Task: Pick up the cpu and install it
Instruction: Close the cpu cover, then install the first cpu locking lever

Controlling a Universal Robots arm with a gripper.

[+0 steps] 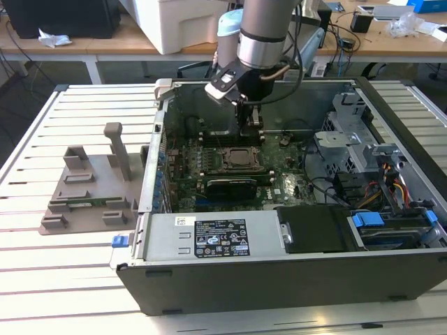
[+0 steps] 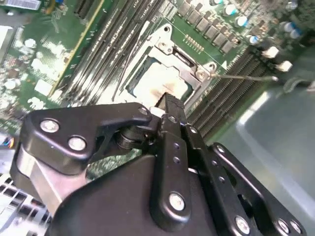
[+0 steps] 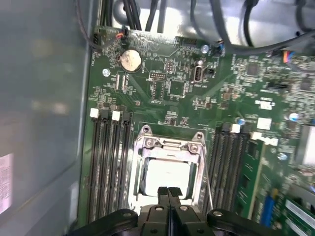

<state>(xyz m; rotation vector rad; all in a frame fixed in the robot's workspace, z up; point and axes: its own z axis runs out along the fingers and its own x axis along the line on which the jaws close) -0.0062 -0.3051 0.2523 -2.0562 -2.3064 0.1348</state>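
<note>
Nothing printed can be read. In the exterior view a black label (image 1: 220, 238) with white lines and marks sits on the grey metal box (image 1: 160, 241) inside the computer case (image 1: 279, 279), toward the counter's (image 1: 70, 279) near edge (its letters are too small). A small white sticker (image 1: 183, 222) sits just beside it. In the first wrist view the cpu (image 3: 165, 178) has a glared, pale top, and a sticker (image 3: 5, 183) on the case wall is blurred.

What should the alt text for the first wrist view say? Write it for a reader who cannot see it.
The tool, its black tips closed together, points at the silver cpu lying in its metal socket frame on a green motherboard. Dark memory slots flank the socket on both sides, and a round coin battery sits farther along the board.
</note>
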